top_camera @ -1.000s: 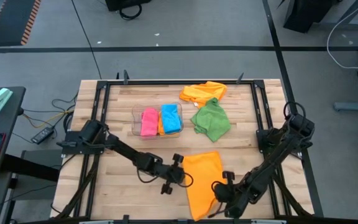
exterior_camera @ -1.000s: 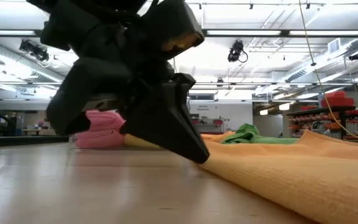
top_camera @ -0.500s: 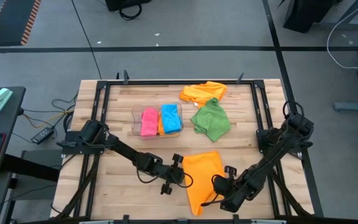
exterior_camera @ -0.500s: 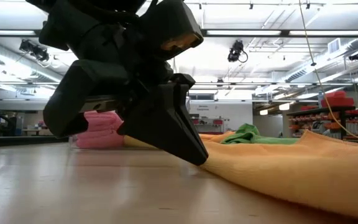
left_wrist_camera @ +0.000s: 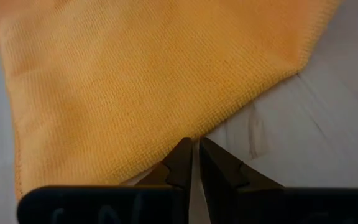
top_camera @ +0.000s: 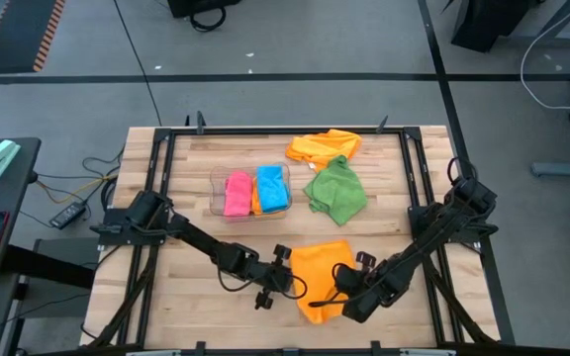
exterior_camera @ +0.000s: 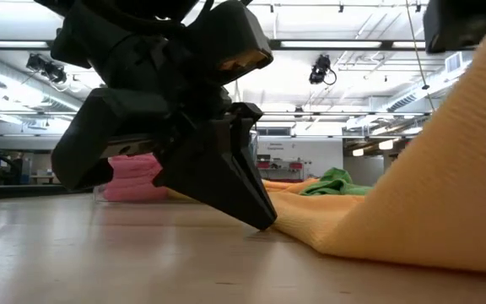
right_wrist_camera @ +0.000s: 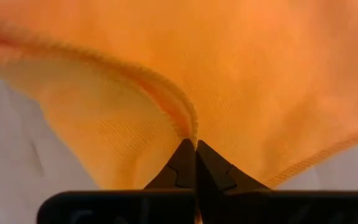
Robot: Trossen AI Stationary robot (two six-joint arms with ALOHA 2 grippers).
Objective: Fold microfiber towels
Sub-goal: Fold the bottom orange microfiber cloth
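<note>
Your right gripper (top_camera: 336, 290) pinches the orange towel (top_camera: 320, 272). Your left gripper (top_camera: 287, 278), beside the towel's edge, holds nothing, fingers nearly together.

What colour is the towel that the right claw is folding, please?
Orange; the high view shows it best.

- A clear plastic bin (top_camera: 218, 190) is set near the middle of the wooden desk (top_camera: 191, 287).
- A black metal frame (top_camera: 161, 148) is fitted along the desk's edges.
- Cables (top_camera: 77, 183) are seen on the grey floor beside the desk.
</note>
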